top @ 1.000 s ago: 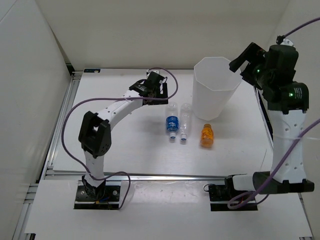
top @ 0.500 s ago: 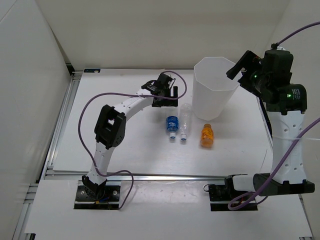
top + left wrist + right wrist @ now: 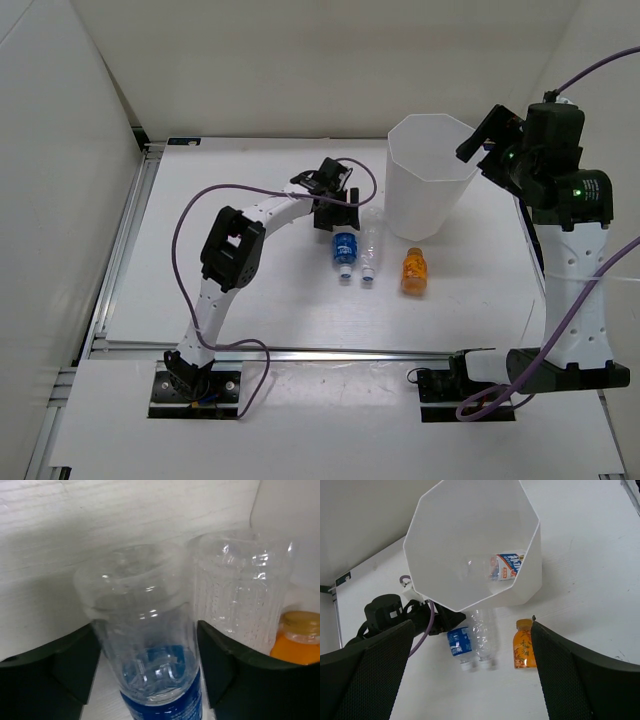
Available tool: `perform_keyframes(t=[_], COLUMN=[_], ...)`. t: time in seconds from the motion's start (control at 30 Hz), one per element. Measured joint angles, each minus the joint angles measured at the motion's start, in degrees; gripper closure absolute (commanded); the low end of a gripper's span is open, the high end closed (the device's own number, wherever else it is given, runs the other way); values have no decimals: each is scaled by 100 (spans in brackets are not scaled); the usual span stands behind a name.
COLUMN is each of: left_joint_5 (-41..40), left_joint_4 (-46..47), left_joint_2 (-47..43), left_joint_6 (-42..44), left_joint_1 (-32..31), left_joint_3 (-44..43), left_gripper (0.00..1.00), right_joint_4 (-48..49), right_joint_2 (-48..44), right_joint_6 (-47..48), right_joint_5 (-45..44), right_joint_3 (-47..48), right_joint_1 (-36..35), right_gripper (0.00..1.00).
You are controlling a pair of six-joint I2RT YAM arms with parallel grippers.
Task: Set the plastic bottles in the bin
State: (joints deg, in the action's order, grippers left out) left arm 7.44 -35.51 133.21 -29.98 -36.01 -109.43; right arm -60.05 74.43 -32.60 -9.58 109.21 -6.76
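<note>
Squarely inside left pincer (image 3: pixel 147 667): blue-label bottle (image 3: pixel 145 625); plain clear bottle (image 3: pixel 240 590) just outside.

Three bottles (image 3: pixel 369 245) lying beside upright bin (image 3: pixel 425 205); fourth bottle (image 3: pixel 507 566) inside.

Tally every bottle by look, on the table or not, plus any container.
Clear bottle with blue label: 1
Plain clear bottle: 1
Orange bottle: 1
Clear bottle with white printed label, lying inside the bin: 1
White bin: 1
Total: 5
</note>
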Motion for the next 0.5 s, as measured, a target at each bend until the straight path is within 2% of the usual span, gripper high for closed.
perform_keyframes(t=[0.07, 0.13, 0.2, 0.37, 0.5], left_joint_5=[153, 240, 289, -243, -935], left_joint_4=[20, 35, 24, -155, -428], left_joint_2=[0, -17, -57, -195, -195], left_joint_6=[-33, -72, -101, -103, -118], left_joint_1=[50, 101, 186, 422, 590], left_joint_3=[61, 120, 149, 9, -1045], left_gripper=[24, 46, 60, 61, 61], right_joint_4=[-28, -24, -28, -28, -26], right_joint_2=[-26, -46, -59, -59, -57], right_joint_6=[0, 0, 0, -2, -11], right_joint_5=[-63, -109, -144, -236, -291], right_joint_3=[-46, -83, -120, -199, -225], right_joint_1=[0, 0, 0, 0, 0], right_gripper=[0, 0, 0, 0, 0])
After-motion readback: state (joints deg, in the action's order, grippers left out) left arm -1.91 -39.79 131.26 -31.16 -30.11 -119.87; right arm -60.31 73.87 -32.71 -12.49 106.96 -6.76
